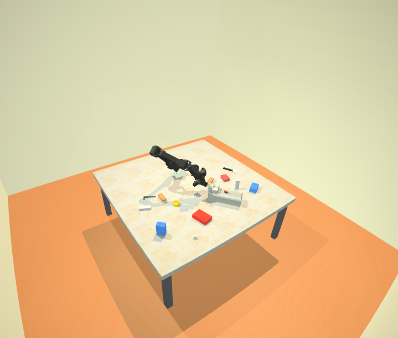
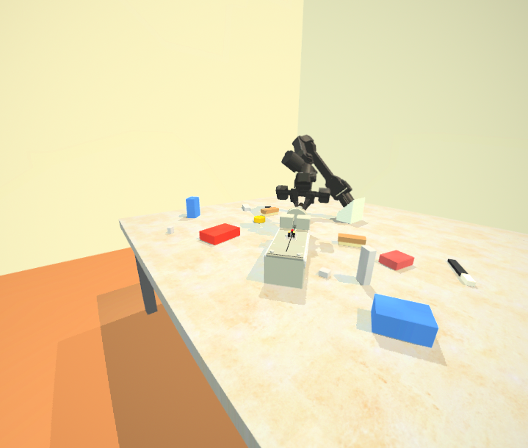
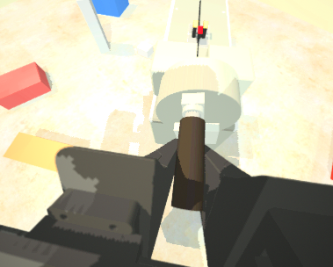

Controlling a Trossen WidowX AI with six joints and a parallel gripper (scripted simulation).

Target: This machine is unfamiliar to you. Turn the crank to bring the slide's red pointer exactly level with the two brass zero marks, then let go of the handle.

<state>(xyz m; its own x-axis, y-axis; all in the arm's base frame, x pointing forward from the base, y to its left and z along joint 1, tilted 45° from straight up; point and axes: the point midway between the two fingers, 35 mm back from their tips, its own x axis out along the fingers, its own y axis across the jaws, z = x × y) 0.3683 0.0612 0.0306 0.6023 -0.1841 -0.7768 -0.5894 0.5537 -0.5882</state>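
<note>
The pale grey machine (image 1: 224,198) (image 2: 284,271) stands on the table. Its crank disc (image 3: 199,79) (image 2: 296,211) faces the arm. My gripper (image 3: 186,145) (image 2: 301,206) is shut on the dark brown crank handle (image 3: 190,169), which sits at the disc's lower middle in the wrist view. The red pointer (image 3: 200,30) (image 2: 292,230) stands on the slide between two small brass and black marks. In the wrist view it looks close to level with the brass, perhaps slightly nearer the crank; I cannot tell whether it is exact. The fingertips are partly hidden behind the handle.
A red block (image 1: 202,217) (image 2: 219,233) lies on one side of the machine. On the other are an upright grey block (image 2: 365,265), a smaller red block (image 2: 396,259) (image 3: 21,85), an orange block (image 2: 351,239) and a blue block (image 2: 403,320).
</note>
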